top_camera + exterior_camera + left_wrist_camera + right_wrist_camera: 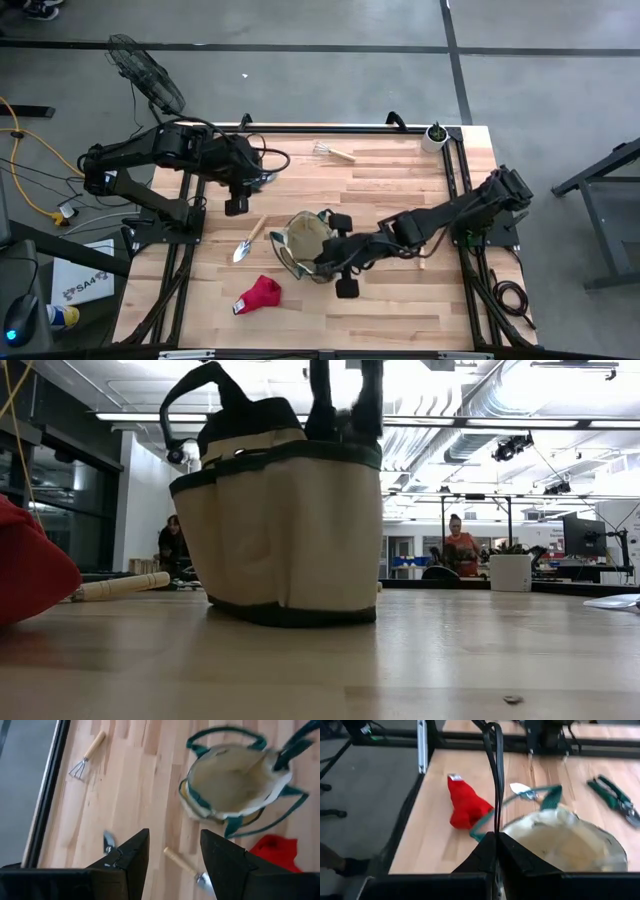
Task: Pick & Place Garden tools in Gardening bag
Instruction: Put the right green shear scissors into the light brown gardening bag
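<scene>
The tan gardening bag (302, 240) with dark green trim stands on its base at the table's middle, mouth up (235, 780). My right gripper (496, 836) is shut at the bag's right rim (328, 258). My left gripper (172, 850) hangs open above the table's far left part (237, 205), touching nothing. Beneath it lies a wooden-handled trowel (187, 867) (247, 240). The red glove (258, 295) lies near the front edge, left of the bag. The mini rake (335, 152) lies near the far edge. Green-handled pruners (615, 797) lie flat beyond the bag. My right gripper pinches a dark green loop handle of the bag (496, 822) between its two shut fingers. It comes from the table's right, slanting downward. The strap's loop (493, 750) stands up past the fingertips. The bag's base rests on the table (290, 615).
A small white pot with a green plant (435, 135) stands at the far right corner. Bare wood lies along the front edge. People show in the room beyond the table in the low view.
</scene>
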